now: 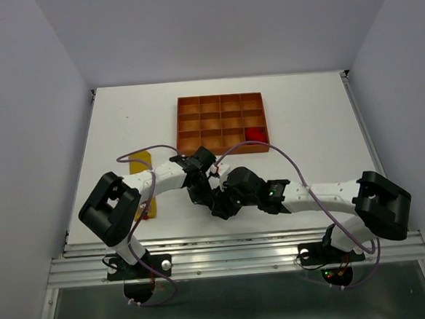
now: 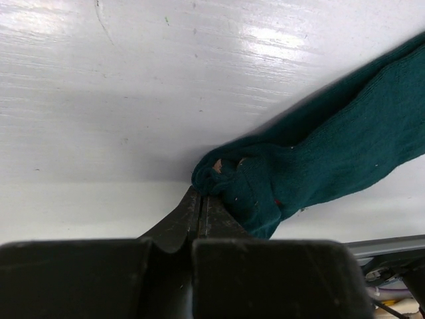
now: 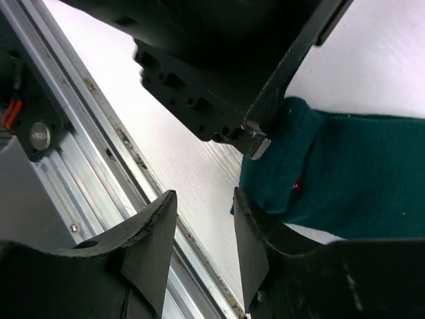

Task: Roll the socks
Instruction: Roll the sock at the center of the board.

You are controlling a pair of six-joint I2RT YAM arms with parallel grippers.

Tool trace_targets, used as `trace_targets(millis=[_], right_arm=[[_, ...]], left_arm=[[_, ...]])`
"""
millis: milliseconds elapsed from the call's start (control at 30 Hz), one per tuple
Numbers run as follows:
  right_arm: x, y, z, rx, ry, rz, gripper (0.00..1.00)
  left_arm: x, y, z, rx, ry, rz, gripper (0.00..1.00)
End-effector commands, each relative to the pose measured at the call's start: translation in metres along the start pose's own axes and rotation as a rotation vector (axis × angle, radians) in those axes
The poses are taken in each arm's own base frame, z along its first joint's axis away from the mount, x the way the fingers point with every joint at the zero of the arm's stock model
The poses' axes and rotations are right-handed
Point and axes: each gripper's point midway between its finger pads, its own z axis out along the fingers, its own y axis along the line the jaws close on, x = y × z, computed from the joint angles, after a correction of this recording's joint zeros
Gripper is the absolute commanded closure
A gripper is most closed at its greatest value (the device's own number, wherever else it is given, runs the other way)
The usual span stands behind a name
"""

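Roll the socks: the two arms meeting over the near middle of the white worktop point(image 1: 305, 124). The left gripper point(image 2: 201, 206) is shown closed, its fingertips pressed together on the bunched edge of the dark teal-green sock point(image 2: 325, 159), which is pinched there. The rest of this sock is seen lying flat on the worktop, stretched away from the fingertips toward the right of the left wrist view. In the overhead view it is hidden by the two wrists.

The right gripper point(image 3: 202, 232) is shown open, with a clear gap between its jaws and nothing held. One finger is placed just beside the pinched corner of the same sock, and the metal rail point(image 3: 99, 166) at the worktop's near edge is seen close behind it.

The red sock point(image 1: 254, 134) is seen as a small bundle in the front right compartment of the orange-brown tray point(image 1: 179, 125). The yellow sock point(image 1: 141, 164) is laid flat at the left, partly covered by the left arm.
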Motion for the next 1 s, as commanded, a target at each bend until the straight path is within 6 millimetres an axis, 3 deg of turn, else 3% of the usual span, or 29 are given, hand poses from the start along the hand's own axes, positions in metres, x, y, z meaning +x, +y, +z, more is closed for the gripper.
trace_targets(millis=[0,367,667,767,967], right_arm=[[-0.039,0.021,-0.013,-0.066,-0.166,-0.01,0.55],[-0.023,0.027,-0.008,-0.076,-0.148,-0.029,0.55],[0.007,0.003,0.01,0.03,-0.081,0.004,0.55],[0.008,-0.012,0.01,0.106,-0.093,0.01,0.55],[0.003,-0.016,0.007,0.13,-0.115,0.002,0.55]], left_arm=[[0.004,-0.001,-0.002,-0.004,0.003,0.0,1.0],[0.007,-0.001,-0.004,0.0,0.013,-0.018,1.0],[0.01,0.0,-0.005,0.009,0.017,-0.027,1.0],[0.01,0.001,-0.005,0.008,0.018,-0.032,1.0],[0.01,0.0,-0.006,0.009,0.017,-0.032,1.0]])
